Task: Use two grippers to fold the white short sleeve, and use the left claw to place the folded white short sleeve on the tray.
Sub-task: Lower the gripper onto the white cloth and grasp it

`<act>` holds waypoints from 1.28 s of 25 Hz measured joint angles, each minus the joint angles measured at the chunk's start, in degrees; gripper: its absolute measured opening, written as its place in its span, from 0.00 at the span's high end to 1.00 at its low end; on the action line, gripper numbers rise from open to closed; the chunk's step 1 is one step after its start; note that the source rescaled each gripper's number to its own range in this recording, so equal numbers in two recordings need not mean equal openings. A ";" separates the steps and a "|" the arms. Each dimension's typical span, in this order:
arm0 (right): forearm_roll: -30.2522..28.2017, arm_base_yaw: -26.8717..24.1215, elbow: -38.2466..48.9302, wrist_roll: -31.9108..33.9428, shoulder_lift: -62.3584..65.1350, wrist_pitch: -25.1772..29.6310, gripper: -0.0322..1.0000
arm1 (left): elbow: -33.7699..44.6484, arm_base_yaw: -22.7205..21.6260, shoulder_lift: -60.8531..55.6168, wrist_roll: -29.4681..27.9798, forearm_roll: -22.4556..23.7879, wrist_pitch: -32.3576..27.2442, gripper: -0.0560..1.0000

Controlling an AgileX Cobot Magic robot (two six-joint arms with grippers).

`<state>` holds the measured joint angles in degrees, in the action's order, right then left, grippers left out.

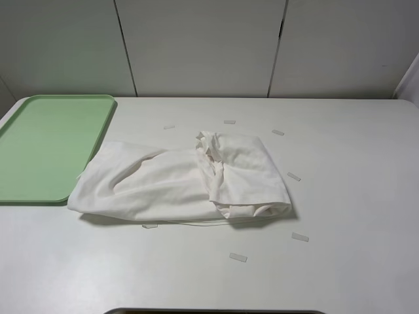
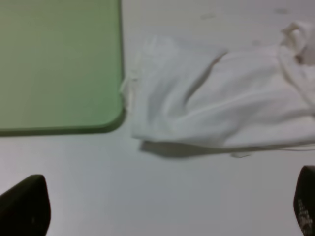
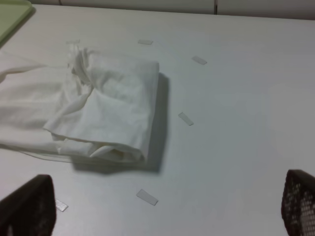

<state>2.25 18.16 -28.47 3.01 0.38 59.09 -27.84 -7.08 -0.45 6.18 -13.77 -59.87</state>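
The white desk (image 1: 353, 196) carries everything. The white short sleeve (image 1: 163, 183) lies on it, roughly folded into a wide, wrinkled bundle. The end of the bundle farther from the tray is a flap doubled over the rest. A bunched ridge of cloth runs across the bundle where that flap ends.

The pale green tray (image 1: 46, 144) lies flat just beside the white short sleeve. Its rounded near corner meets the shirt's edge; the left wrist view suggests they touch there, but it is too blurred to be sure. The shirt rests on the desk, not in the tray.

The left claw (image 2: 165, 209) is released. Its two dark fingers (image 2: 24, 209) stand wide apart with nothing between them, above bare desk short of the shirt's tray-side end. The right claw (image 3: 163, 206) is likewise spread and grasps nothing, above the desk short of the shirt's doubled end.

Small white paper strips lie scattered around the shirt. One (image 1: 238, 257) and another (image 1: 300, 237) lie on its near side. One (image 1: 294, 176) is just off the doubled end. Three (image 1: 229, 122) lie along the far side, and one (image 1: 150, 226) is tucked at the near edge.
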 joint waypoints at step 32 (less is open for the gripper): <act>0.00 0.00 0.00 -0.13 0.00 0.00 0.00 | 0.37 0.00 76.99 11.50 -14.70 35.23 0.01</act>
<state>2.25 18.16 -28.47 2.88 0.38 59.09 -27.47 -7.08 76.54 17.69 -28.47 -24.65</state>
